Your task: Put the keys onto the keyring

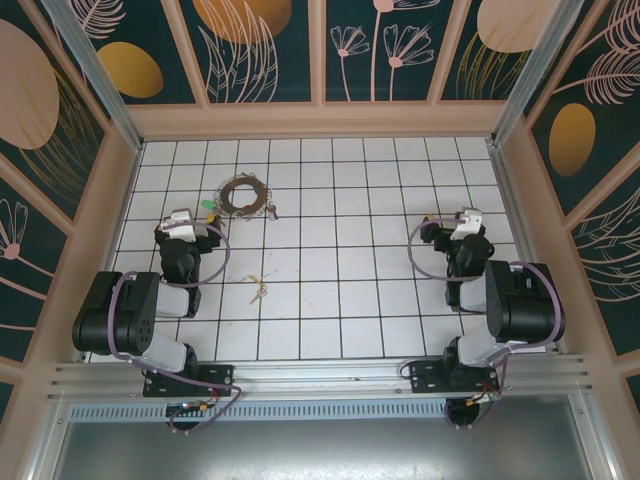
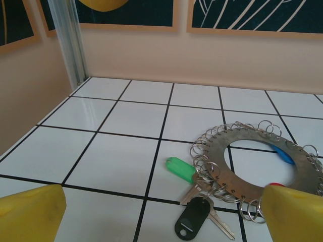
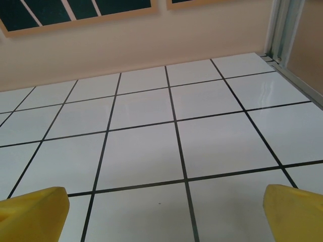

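A: Claw status?

B: Left gripper (image 2: pixel 161 218) released, yellow fingertips (image 2: pixel 30 214) spread wide, nothing between. Right gripper (image 3: pixel 166 217) likewise released and empty, hovering over bare tiles toward the right edge of the white tiled table (image 3: pixel 141 151).

A: Location of the task pieces?

B: Flat silvery metal keyring (image 2: pixel 257 161), disc-shaped with small split loops all round the rim, lying flat toward the far-left corner, just ahead of the left gripper. Green-headed key (image 2: pixel 180 169) and black-tagged key (image 2: pixel 191 221) fanned out on its near-left side, seemingly hooked on loops. Blue head (image 2: pixel 282 154) showing at the centre hole. Small pale loose key (image 1: pixel 260 290) lying well apart, nearer the near edge, left of centre. Its colour looks like pale brass.

A: Reason for the poses?

B: Left one hovering and aimed at the ring, probably to pin or lift it. Right one parked well apart, likely kept free for fetching the loose key.

A: Risk?

B: Thin key flat on glossy tile, hard to pinch. Crowded loops, easy to snag a neighbour.
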You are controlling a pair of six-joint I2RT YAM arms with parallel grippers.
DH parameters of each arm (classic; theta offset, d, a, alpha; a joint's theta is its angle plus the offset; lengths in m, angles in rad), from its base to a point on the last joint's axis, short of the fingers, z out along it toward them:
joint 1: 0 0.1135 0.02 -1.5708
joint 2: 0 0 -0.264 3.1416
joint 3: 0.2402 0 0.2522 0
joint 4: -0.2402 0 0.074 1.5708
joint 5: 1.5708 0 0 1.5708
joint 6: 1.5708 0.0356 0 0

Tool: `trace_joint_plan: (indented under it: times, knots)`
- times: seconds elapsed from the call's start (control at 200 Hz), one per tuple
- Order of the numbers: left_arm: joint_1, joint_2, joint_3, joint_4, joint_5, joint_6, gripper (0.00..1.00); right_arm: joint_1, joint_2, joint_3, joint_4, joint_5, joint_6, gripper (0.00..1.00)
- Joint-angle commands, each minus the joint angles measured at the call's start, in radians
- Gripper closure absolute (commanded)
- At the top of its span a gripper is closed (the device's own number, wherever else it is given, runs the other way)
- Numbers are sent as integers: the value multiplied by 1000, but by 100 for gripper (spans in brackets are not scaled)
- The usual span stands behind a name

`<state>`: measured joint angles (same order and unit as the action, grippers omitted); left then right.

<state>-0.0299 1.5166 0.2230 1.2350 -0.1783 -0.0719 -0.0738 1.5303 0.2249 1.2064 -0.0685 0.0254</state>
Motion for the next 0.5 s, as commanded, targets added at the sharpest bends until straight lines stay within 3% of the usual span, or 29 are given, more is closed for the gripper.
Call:
trace_joint_plan:
  times: [0.0,0.105,0.26,0.39,0.495]
  knots:
    - [7,-76,43,-73,-97,-36,1,-16,-82,-25,28,-7,41,1]
    - [7,-252,161,-471,-205,-167,1,-30,-248,2,-161,-10,35,1]
    - [7,-366,353,-909,-186,-353,1,-29,-517,145,-584,36,14,1]
    - [7,-362,449,-1002,-54,-381,1,-32,-615,258,-825,7,62,1]
    - [4,-279,515,-957,212,-324,1,-32,-636,308,-941,30,116,1]
